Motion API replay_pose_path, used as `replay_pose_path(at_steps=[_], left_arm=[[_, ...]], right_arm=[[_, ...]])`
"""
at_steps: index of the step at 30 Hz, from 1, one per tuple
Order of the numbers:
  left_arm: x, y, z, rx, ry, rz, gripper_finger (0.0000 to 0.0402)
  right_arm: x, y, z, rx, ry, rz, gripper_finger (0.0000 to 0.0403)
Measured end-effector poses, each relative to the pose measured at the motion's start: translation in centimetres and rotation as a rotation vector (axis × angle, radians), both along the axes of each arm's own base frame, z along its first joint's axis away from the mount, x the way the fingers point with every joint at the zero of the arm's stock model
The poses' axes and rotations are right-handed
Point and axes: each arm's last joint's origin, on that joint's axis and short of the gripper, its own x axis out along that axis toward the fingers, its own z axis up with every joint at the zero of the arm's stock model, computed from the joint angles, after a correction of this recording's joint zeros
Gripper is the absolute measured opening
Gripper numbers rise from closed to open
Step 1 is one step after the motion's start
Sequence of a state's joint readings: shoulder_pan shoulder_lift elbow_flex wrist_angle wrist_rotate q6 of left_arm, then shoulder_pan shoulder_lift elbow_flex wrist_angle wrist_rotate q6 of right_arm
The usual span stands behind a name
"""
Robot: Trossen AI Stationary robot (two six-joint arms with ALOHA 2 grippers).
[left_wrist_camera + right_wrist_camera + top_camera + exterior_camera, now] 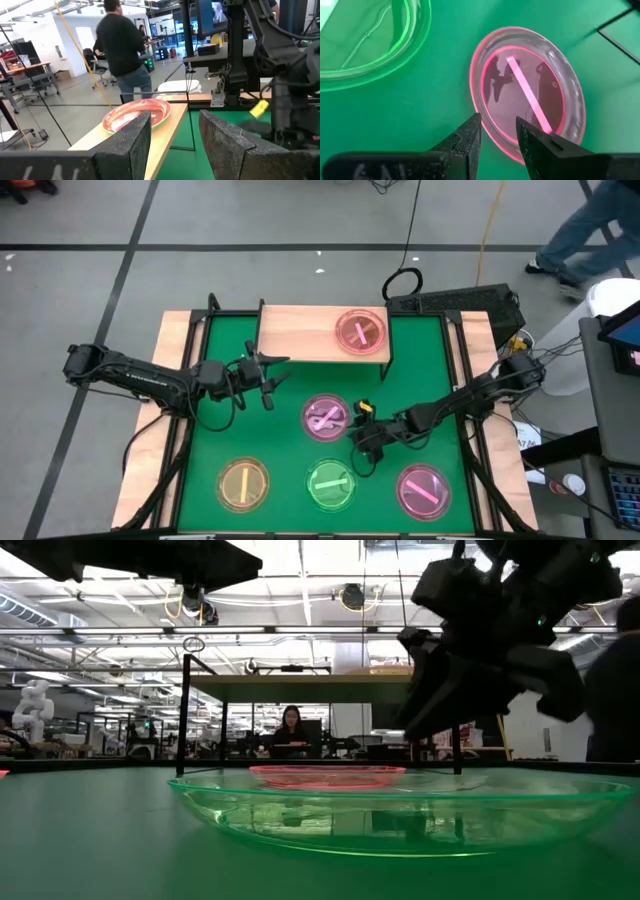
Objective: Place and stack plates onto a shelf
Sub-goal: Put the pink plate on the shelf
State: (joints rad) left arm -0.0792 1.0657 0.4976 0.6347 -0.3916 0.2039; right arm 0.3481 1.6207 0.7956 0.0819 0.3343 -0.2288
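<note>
Here, the green bench [215, 405] carries the wooden shelf [300, 332], a pink plate [360, 332] on its right end. Before the shelf: pink [327, 418], yellow [243, 483], green [332, 483], pink [423, 489] translucent plates. Right gripper [498, 131] over the nearest, left gripper [175, 122] beside the shelf, both fingers apart.

High view: overhead, straight down, takes in the whole table [200, 470], both arms and the shelf [300, 332]. Low view: at mat level, looking level across to the room, a green plate [400, 815] very close to the lens. Left wrist view faces along the shelf; right wrist view looks down, close, on a pink plate [527, 92] also seen overhead.
</note>
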Motion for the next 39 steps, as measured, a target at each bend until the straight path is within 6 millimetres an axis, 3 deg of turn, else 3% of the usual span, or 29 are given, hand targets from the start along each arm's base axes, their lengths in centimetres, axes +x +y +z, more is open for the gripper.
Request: replay_pose_path(at_steps=[4, 18, 26, 30, 35, 39], left_arm=[[0.0, 0.0, 0.2, -0.002, -0.018, 0.000, 0.0172], [-0.1, -0.1, 0.7, -0.015, -0.082, -0.004, 0.0172], [-0.2, -0.1, 1.3, -0.029, -0.138, -0.008, 0.0172], [-0.2, -0.1, 1.3, -0.048, -0.142, -0.011, 0.0172], [-0.2, -0.2, 1.2, -0.083, -0.152, -0.017, 0.0172], [-0.2, -0.2, 1.3, -0.085, -0.154, -0.018, 0.0172]], right_arm=[[0.5, 0.2, -1.5, -0.024, 0.024, 0.014, 0.0105], [1.0, 0.0, -3.8, -0.085, 0.059, 0.002, 0.0105], [1.3, -0.2, -4.2, -0.137, 0.032, -0.036, 0.0102], [1.4, -0.2, -4.2, -0.159, 0.031, -0.015, 0.0076], [1.4, -0.5, -4.2, -0.148, 0.032, -0.044, 0.0012], [1.4, -0.5, -4.2, -0.145, 0.031, -0.044, 0.0005]])
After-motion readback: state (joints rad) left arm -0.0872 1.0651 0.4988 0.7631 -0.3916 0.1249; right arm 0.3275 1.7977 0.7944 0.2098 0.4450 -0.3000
